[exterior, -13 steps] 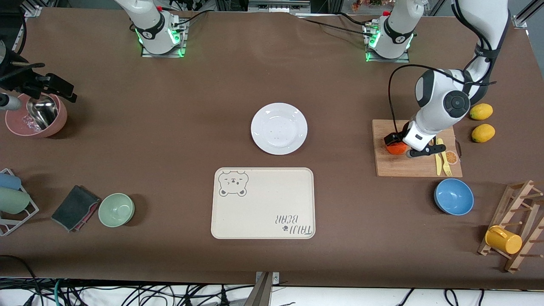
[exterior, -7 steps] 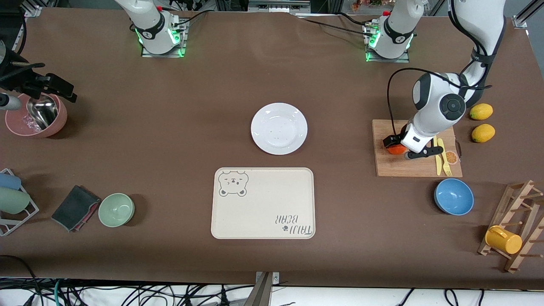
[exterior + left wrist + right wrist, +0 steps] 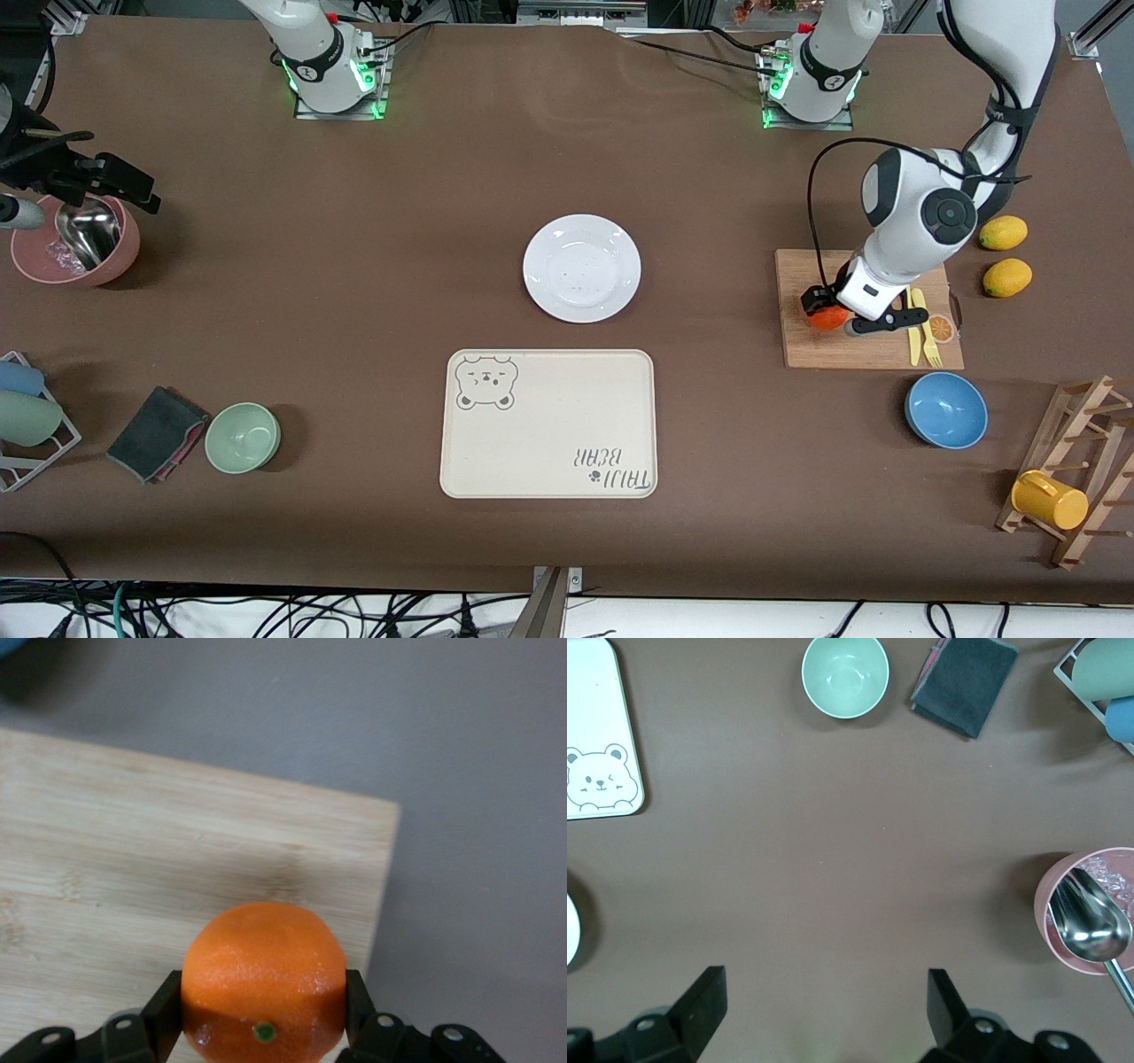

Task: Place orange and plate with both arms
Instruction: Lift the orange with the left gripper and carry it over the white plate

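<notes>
The orange rests on a wooden cutting board toward the left arm's end of the table. My left gripper is shut on the orange, one finger pressed on each side. In the left wrist view the orange fills the left gripper just above the board. The white plate lies bare at mid-table, farther from the front camera than the bear-print tray. My right gripper hangs open high over bare tabletop, holding nothing; the plate's rim shows at that view's edge.
A yellow fork and knife lie on the board beside the orange. Two lemons and a blue bowl sit close to the board. A green bowl, a dark cloth and a pink bowl with spoon sit toward the right arm's end.
The left gripper's fingers have closed onto the orange, which has shifted slightly toward the front camera on the board. The right arm has not moved.
</notes>
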